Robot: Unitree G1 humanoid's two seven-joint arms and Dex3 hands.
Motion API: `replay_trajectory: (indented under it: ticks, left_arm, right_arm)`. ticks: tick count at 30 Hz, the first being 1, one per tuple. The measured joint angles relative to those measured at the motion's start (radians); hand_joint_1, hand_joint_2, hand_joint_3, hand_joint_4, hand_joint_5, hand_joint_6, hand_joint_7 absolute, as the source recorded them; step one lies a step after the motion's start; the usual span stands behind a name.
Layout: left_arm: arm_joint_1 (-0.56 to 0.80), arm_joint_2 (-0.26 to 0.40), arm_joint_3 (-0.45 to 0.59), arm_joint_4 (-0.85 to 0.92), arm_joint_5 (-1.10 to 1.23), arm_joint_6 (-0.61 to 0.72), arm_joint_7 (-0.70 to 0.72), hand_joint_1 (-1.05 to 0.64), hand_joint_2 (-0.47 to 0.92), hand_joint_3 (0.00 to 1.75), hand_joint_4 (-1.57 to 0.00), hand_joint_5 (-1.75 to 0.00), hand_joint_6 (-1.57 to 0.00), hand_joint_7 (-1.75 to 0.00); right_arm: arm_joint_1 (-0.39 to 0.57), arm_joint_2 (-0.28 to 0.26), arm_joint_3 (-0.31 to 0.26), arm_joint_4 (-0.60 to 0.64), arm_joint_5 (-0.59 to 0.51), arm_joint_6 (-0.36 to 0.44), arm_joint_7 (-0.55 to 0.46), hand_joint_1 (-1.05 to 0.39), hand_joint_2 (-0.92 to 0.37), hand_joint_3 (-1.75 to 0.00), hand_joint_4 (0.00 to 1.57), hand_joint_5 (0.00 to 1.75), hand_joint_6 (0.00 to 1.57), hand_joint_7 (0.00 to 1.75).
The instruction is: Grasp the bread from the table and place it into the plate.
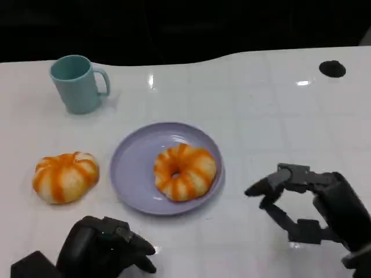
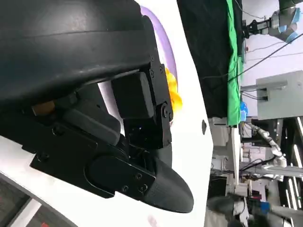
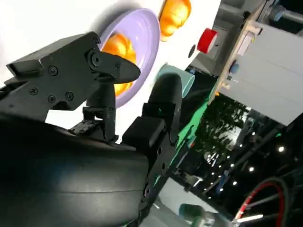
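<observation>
Head view: white glossy table point(image 1: 261, 116) with faint grid lines. Round lavender plate point(image 1: 134, 168), smooth and shallow, at centre. On its right half lies a ring-shaped bread with orange and cream stripes point(image 1: 184, 171), glazed look, hole in the middle. A second bread, rounder and pumpkin-like with the same orange stripes point(image 1: 64, 176), lies on the bare table just left of the plate, apart from its rim. Pale teal ceramic mug with a handle point(image 1: 78, 83) stands upright at far left. Small black round spot point(image 1: 332, 69) on the table at far right.
Right hand point(image 1: 307, 205), black and hard-shelled, sits right of the plate, fingers spread toward it in an empty claw, holding nothing, near but not touching the plate or ring bread. Left hand point(image 1: 101, 249) is low at the near edge, below the plate, fingers curled in on nothing; the pumpkin-like bread lies up and to its left, apart from it.

Left wrist view: left hand's black shell and fingers point(image 2: 142, 127) over white table; slivers of lavender rim point(image 2: 165, 42) and orange bread point(image 2: 173, 94) past them.

Right wrist view: right hand's fingers point(image 3: 109, 71) parted, empty; beyond them the plate point(image 3: 144, 33) with the ring bread point(image 3: 118, 49), the second bread point(image 3: 175, 14) farther off, the mug point(image 3: 187, 80) partly hidden.
</observation>
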Motion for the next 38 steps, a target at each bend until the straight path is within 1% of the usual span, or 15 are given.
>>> replay_trajectory:
  ticks: [1,3,7,12,15,21,26,38]
  left_arm:
    - [0.000,0.000,0.000,0.000,0.000,0.000,0.000,-1.05,0.90,0.00,-1.45,-0.63,-1.57,-0.22]
    - [0.001,0.001,0.000,-0.003,0.000,0.000,0.000,-1.05,0.89,0.00,-1.45,-0.63,-1.57,-0.22]
    - [0.005,0.006,0.001,-0.015,-0.001,0.001,0.000,-1.05,0.90,0.00,-1.45,-0.63,-1.57,-0.22]
    - [0.007,0.007,0.000,-0.016,-0.001,-0.002,0.000,-1.05,0.91,0.01,-1.45,-0.63,-1.57,-0.22]
    - [0.010,0.007,0.000,-0.020,-0.001,-0.007,0.000,-1.05,0.91,0.01,-1.45,-0.63,-1.57,-0.22]
    - [0.025,0.007,-0.002,-0.032,-0.001,-0.012,-0.001,-1.05,0.91,0.01,-1.45,-0.63,-1.57,-0.23]
    - [0.028,0.007,-0.002,-0.035,-0.002,-0.012,-0.001,-1.05,0.91,0.00,-1.45,-0.64,-1.57,-0.23]
    - [0.029,0.008,-0.002,-0.043,-0.006,-0.008,-0.001,-1.05,0.91,0.01,-1.45,-0.63,-1.57,-0.22]
  right_arm:
    - [0.016,-0.002,-0.005,-0.014,0.012,0.003,0.014,-0.10,-0.45,-1.22,0.91,1.70,0.86,1.31]
    - [0.044,-0.001,-0.015,-0.036,0.027,0.018,0.029,-0.13,-0.42,-1.27,0.91,1.74,0.82,1.41]
    - [0.095,0.013,-0.027,-0.079,0.028,0.079,0.030,-0.14,-0.40,-1.32,0.91,1.75,0.77,1.48]
    - [0.107,0.021,-0.028,-0.092,0.021,0.105,0.036,-0.15,-0.41,-1.31,0.89,1.75,0.75,1.50]
    - [0.107,0.023,-0.029,-0.088,0.022,0.107,0.052,-0.17,-0.43,-1.25,0.89,1.75,0.75,1.52]
    - [0.110,0.024,-0.028,-0.068,0.022,0.103,0.079,-0.19,-0.45,-1.19,0.90,1.75,0.76,1.51]
    - [0.126,0.025,-0.027,-0.066,0.007,0.103,0.083,-0.18,-0.45,-1.20,0.90,1.75,0.78,1.50]
    - [0.127,0.038,-0.027,-0.069,0.007,0.107,0.088,-0.18,-0.44,-1.23,0.90,1.75,0.80,1.47]
